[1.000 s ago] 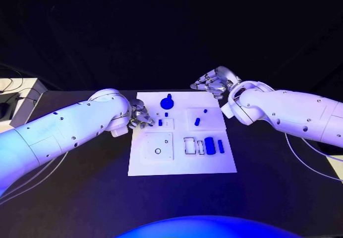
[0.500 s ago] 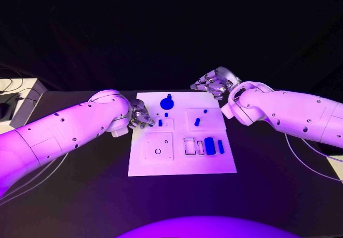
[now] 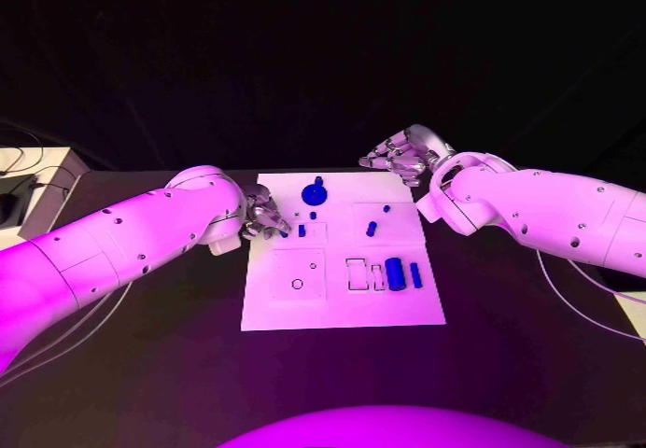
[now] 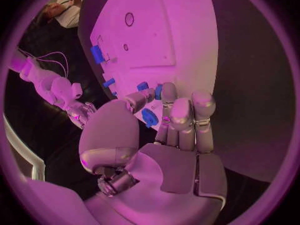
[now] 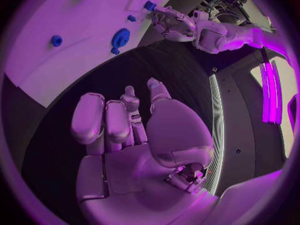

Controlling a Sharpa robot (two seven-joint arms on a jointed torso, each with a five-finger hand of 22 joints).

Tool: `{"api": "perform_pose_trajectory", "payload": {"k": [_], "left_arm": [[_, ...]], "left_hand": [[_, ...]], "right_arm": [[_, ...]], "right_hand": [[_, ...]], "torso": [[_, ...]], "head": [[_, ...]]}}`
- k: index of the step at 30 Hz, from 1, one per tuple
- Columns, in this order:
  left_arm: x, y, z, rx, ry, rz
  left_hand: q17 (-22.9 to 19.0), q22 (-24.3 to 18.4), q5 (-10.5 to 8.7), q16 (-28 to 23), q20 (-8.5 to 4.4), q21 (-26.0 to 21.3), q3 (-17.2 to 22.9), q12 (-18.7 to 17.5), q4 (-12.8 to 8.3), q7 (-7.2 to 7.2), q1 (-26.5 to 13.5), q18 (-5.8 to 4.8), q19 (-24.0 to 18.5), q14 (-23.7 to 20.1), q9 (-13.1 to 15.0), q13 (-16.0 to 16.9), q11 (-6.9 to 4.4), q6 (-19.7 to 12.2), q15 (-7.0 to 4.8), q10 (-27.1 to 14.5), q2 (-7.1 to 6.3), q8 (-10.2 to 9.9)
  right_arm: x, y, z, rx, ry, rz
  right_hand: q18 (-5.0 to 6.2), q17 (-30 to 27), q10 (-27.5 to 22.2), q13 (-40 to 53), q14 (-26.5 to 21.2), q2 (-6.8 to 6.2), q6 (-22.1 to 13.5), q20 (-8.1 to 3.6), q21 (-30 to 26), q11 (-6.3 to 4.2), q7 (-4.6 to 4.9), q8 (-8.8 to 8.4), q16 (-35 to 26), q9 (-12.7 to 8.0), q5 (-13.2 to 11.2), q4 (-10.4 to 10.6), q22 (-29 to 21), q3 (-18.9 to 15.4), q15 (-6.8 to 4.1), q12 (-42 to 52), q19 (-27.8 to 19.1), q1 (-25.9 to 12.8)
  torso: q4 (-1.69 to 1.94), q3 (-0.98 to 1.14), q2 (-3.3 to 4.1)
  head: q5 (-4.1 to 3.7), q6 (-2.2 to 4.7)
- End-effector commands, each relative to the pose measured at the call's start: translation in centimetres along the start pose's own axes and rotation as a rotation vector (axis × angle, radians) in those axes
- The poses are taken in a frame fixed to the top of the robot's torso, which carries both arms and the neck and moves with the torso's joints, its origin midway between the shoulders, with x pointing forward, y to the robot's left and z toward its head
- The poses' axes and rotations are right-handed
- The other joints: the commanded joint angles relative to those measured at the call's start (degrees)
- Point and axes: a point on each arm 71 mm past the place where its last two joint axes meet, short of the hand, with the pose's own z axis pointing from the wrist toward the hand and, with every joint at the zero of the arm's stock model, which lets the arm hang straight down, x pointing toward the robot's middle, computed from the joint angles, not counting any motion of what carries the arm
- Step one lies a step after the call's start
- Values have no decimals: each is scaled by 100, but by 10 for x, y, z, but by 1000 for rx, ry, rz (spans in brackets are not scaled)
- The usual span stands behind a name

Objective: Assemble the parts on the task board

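Note:
The white task board lies mid-table. On it are a round blue disc with a knob at the far side, small blue pegs near the left edge, and a larger oblong blue part at the right. My left hand hovers at the board's left edge beside the pegs. In the left wrist view its fingers are bent side by side, thumb apart, with blue pieces just past the tips. My right hand hangs beyond the board's far edge, fingers loosely bent, holding nothing.
A pale box with cables sits at the table's far left corner. Bare black table spreads on both sides of the board. More small blue parts lie on the board's right half, next to several rectangular slots.

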Motion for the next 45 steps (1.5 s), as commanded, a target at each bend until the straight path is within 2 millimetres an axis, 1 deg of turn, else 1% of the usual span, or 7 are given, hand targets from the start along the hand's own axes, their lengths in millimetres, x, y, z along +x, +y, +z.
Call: {"api": "perform_pose_trajectory", "payload": {"k": [1,2,4,5,18,34,45], "left_arm": [[7,7,4,-26,26,-2],[7,7,4,-26,26,-3],[7,7,4,-26,27,-6],[7,7,4,-26,27,-8],[5,10,4,-37,11,-21],[3,16,1,-66,0,-46],[2,20,-2,-71,-7,-69]], "left_hand": [[-33,-21,-4,-28,22,-38,-276,24,135,11,261,-16,-32,-46,-34,-3,17,53,18,-60,94,-58],[-49,-30,-12,-38,25,-49,-361,27,172,18,230,-12,-38,-53,-41,-4,24,67,22,-63,41,-65],[-57,-30,-12,-38,33,-50,-535,34,232,17,269,-7,-34,-53,-59,-8,23,99,21,-68,16,-90],[-74,-40,-8,-39,41,-64,-727,39,328,24,338,1,-35,-58,-76,-20,28,124,26,-74,-4,-125],[-138,-58,-7,-39,56,-93,-1529,67,666,49,491,14,-40,-78,-31,-55,48,137,42,-95,-69,-122],[-148,-41,-1,-15,53,-66,-1691,93,926,50,418,20,-2,-57,15,-70,49,128,41,-78,-138,-84],[-146,-26,-6,-1,59,-39,-1832,105,1258,56,172,23,31,-34,56,-89,52,131,45,-51,-249,-28]], "right_arm": [[0,1,0,-10,8,-5],[0,1,0,-10,8,-5],[0,0,0,-10,8,-5],[0,0,0,-10,8,-5],[-1,0,0,-9,5,-6],[-2,-2,-1,-5,4,-7],[-2,-3,-1,-5,4,-7]], "right_hand": [[23,4,13,3,-7,46,28,-34,-21,-7,4,-22,-39,-6,42,-17,811,-7,-24,-12,237,8],[24,2,11,2,-8,47,26,-34,-24,-7,4,-23,-40,-6,43,-16,810,-7,-24,-14,236,7],[24,2,11,2,-8,47,26,-34,-24,-7,4,-23,-40,-6,43,-16,810,-7,-24,-14,236,7],[24,2,11,2,-8,47,26,-34,-24,-7,4,-23,-40,-6,43,-16,810,-7,-24,-14,236,7],[24,4,14,5,-6,43,25,-34,-28,-7,5,-23,-39,-7,47,-19,809,-7,-24,-10,236,14],[21,8,14,7,-6,42,32,-35,-14,-9,4,-19,-36,-6,37,-88,813,20,-26,-8,238,103],[23,4,10,5,-8,28,31,-34,-27,-6,6,-23,-39,-10,39,-100,810,-1,-23,-12,236,80]], "torso": [[0,-1,2],[-3,-3,1],[-4,-4,0],[-3,-4,1],[-3,-4,2],[-1,-6,2],[2,-8,2]], "head": [[-2,6],[-1,7],[1,7],[0,8],[-3,19],[-23,18],[-23,2]]}}
